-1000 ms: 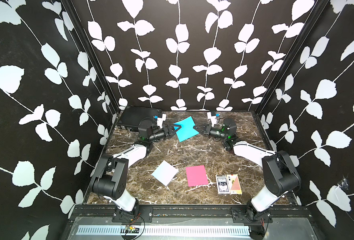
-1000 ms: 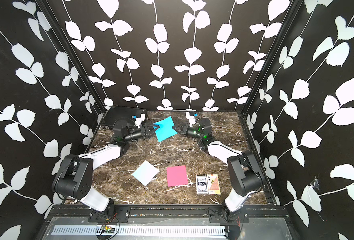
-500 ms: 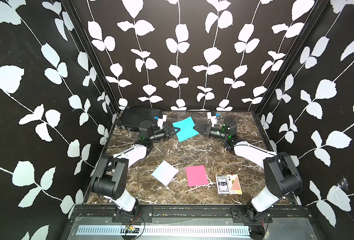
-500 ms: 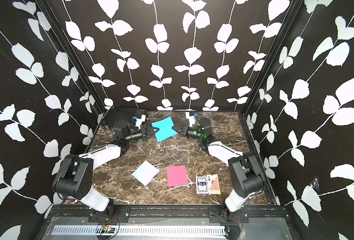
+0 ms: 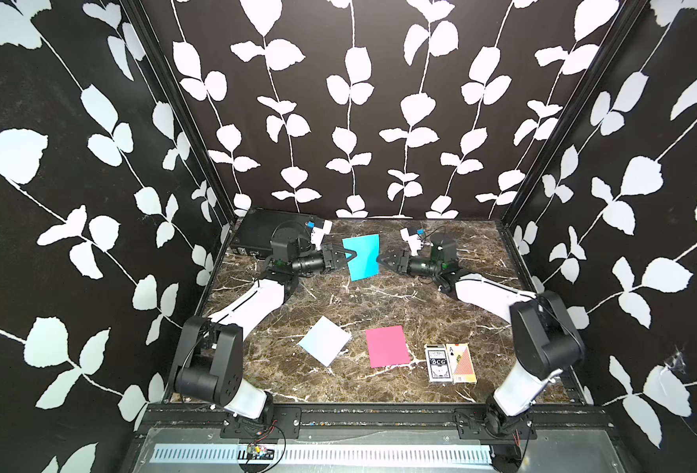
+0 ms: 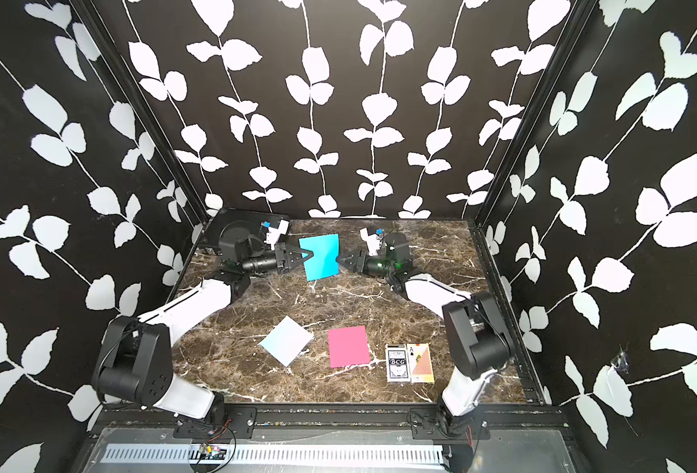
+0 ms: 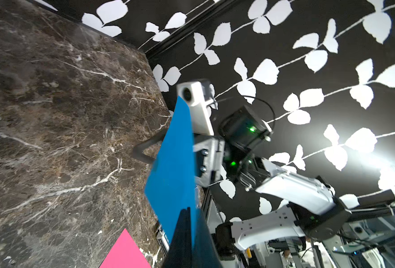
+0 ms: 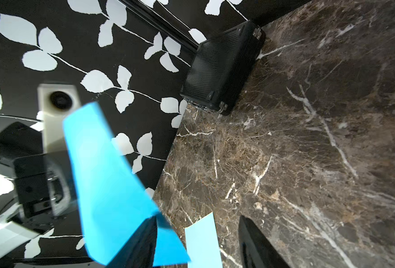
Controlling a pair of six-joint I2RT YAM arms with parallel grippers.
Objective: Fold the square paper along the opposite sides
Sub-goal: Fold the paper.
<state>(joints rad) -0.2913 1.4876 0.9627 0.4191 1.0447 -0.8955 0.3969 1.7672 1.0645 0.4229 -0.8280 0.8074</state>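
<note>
- Nearest the robot's bases, toward the right arm's side, two playing-card boxes (image 5: 451,362) lie side by side and touching on the marble tabletop (image 5: 379,303). One is black and white, the other shows an ace and an orange-red pattern.
- Just beside them, toward the middle, a pink paper (image 5: 386,346) lies flat.
- Next to it, on the left arm's side and apart from it, a pale blue paper (image 5: 325,339) lies flat and turned at an angle.
- Farther back, a cyan square paper (image 5: 362,256) hangs roughly upright between the two grippers. Its lower edge hangs clear of the marble.
- The left gripper (image 5: 348,258) has its jaws pressed together on the side of the cyan paper that faces it.
- The right gripper (image 5: 380,259) points at the opposite side with its jaws spread. In the right wrist view one of its fingers (image 8: 136,243) lies against the curved sheet, and the other stands well apart over bare marble.
- In the far corner behind the left arm, a black ribbed case (image 5: 256,235) lies against the leaf-patterned wall.
</note>
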